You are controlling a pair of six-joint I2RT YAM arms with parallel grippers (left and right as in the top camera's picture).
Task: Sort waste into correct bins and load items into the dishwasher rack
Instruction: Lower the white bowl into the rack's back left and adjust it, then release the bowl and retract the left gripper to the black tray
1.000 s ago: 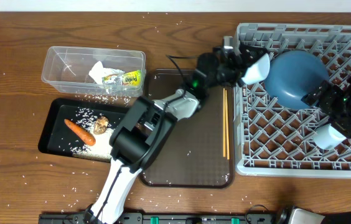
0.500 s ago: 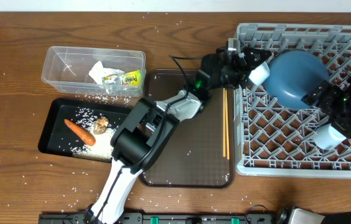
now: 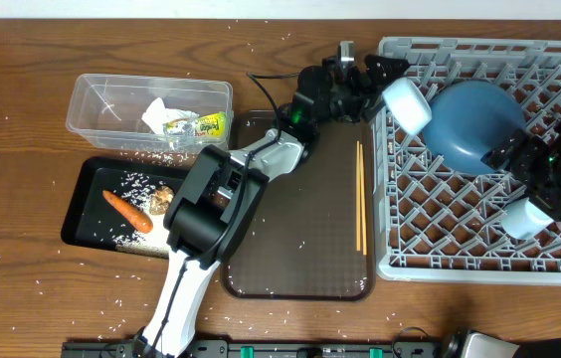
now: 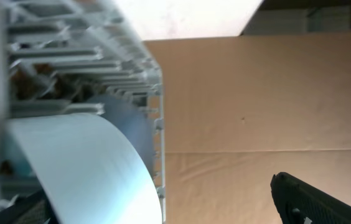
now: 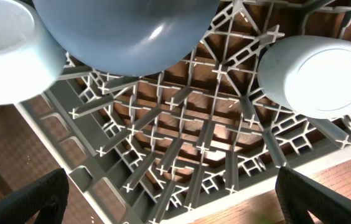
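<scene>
The grey dishwasher rack [image 3: 460,239] fills the right side. A blue bowl [image 3: 474,121] leans in its back part. A white cup [image 3: 407,102] lies tilted at the rack's left rim. My left gripper [image 3: 378,82] is open just left of it. In the left wrist view the cup [image 4: 82,168] sits close by the left finger, while the other finger [image 4: 315,199] stands far to the right. My right gripper [image 3: 531,174] hovers open over the rack [image 5: 182,124], beside a second upturned cup [image 5: 315,74]. Chopsticks [image 3: 360,199] lie on the brown tray.
A clear tub [image 3: 101,99] at the left holds a tissue [image 3: 156,112] and a wrapper [image 3: 197,125]. The black tray [image 3: 87,209] holds a carrot piece [image 3: 126,211], a brown lump [image 3: 162,199] and rice. The brown serving tray [image 3: 300,229] lies in the middle. Rice grains dot the table.
My left gripper has drawn back leftward from the rack's rim, and the white cup stays tilted in the rack. The right arm has not moved.
</scene>
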